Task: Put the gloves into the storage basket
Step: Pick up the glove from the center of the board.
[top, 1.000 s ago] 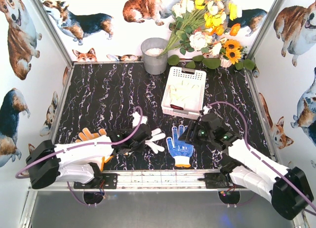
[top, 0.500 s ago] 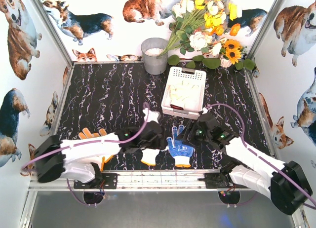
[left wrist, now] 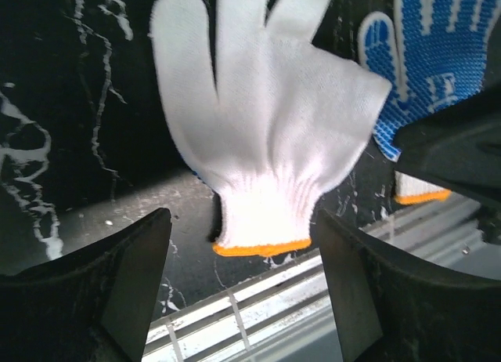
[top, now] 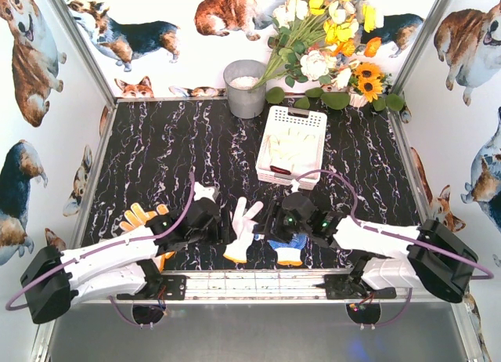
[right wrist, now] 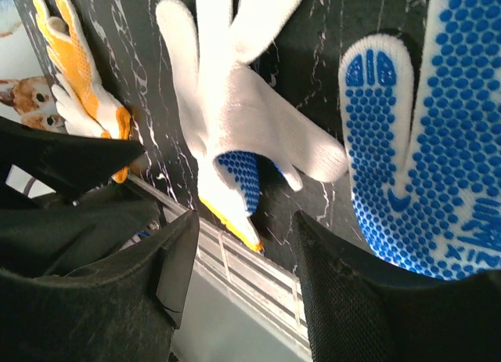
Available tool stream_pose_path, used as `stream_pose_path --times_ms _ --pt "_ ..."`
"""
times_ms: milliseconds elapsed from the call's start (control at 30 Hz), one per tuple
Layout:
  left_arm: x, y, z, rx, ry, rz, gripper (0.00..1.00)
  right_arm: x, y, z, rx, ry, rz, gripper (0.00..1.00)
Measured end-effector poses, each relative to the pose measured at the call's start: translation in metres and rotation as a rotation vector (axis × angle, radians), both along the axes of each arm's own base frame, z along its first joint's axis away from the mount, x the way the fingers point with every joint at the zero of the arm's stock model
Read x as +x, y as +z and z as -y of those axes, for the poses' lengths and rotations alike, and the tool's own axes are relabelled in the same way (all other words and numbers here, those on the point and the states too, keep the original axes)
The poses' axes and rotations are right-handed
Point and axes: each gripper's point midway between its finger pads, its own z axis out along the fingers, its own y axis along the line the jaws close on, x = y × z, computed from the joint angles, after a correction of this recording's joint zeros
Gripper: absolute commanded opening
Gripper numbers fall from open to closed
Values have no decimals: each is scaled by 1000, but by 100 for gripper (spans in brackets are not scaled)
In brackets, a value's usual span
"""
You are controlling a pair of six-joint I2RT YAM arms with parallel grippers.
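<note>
With left pincer (left wrist: 241, 244) and right pincer (right wrist: 244, 248) open, empty; lower left one over cuff of plain white knit glove (top: 241, 235), lower centre; close firmly.

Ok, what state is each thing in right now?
left gripper: open, empty.
right gripper: open, empty.
orange-cuffed white glove: flat on table, outside basket.
blue-dotted glove: flat on table, partly under right gripper.
orange glove: lying on table.
storage basket: upright, gloves inside.
</note>
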Motion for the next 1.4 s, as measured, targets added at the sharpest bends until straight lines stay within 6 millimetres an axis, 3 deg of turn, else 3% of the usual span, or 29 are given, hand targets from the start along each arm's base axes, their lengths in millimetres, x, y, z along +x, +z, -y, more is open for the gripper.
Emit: stream_pose_path --times_ms 100,333,733,1033,1400 --pt "-5 -3 4 -54 -18 -20 68 3 0 -7 12 -9 16 53" --pt "-20 -32 -5 -105 -19 -132 61 4 -12 -21 18 11 20 52" --pt "-25 -36 13 -232 -44 -187 43 -5 -35 -31 -2 33 -26 49" --pt "-28 -38 15 -303 -10 -201 41 -5 -35 -42 20 38 -52 47" --pt "-31 -36 14 -342 11 -205 41 -5 -34 -50 16 41 -76 10"
